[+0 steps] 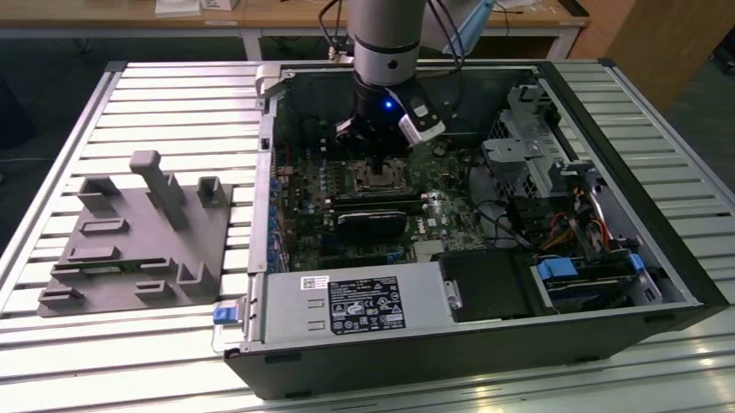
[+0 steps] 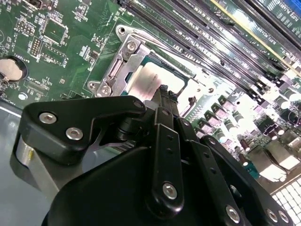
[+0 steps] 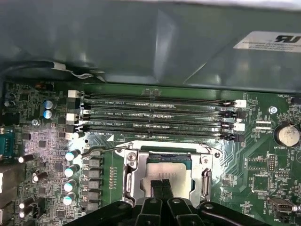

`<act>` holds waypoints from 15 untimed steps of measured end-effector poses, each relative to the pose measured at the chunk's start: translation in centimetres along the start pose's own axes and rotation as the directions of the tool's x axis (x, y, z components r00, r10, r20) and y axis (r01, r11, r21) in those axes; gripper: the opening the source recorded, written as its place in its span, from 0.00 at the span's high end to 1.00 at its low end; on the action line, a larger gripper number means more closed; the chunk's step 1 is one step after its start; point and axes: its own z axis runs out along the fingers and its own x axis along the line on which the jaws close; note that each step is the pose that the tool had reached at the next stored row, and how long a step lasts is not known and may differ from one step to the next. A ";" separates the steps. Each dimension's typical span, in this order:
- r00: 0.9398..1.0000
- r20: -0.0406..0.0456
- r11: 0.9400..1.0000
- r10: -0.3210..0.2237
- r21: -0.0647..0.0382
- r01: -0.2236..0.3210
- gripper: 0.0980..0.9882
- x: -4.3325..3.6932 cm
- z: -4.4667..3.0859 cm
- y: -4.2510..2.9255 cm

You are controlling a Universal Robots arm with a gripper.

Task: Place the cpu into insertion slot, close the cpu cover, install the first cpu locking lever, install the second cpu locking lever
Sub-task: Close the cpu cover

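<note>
From here it's a green motherboard [image 3: 249, 160], dull silver-grey cpu [image 3: 169, 170], silvery insertion slot [image 3: 133, 175], black fingers [image 3: 157, 189] and a pale striped surface [image 1: 172, 95].

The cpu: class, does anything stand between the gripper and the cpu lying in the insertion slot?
Nothing visible does. In both wrist views the gripper points through the window of the cpu cover, its tips at the bare top of the cpu.

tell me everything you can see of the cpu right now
The cpu is a flat square chip with a dull silver-grey metal top that catches the light. It lies level, framed by the window of the silvery cpu cover, with a thin green edge showing along one side. The gripper, black fingertips pressed together, sits on or just above its top; actual contact cannot be told.
</note>
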 end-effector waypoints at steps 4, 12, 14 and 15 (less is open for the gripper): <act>0.999 0.001 0.999 0.041 0.001 -0.041 0.99 0.01 0.11 -0.01; 0.998 0.001 0.998 0.058 0.001 -0.058 0.99 0.48 0.16 0.01; 0.998 0.001 0.998 0.058 0.001 -0.058 0.99 0.80 0.19 0.02; 0.998 0.001 0.998 0.058 0.001 -0.058 0.99 0.97 0.21 0.02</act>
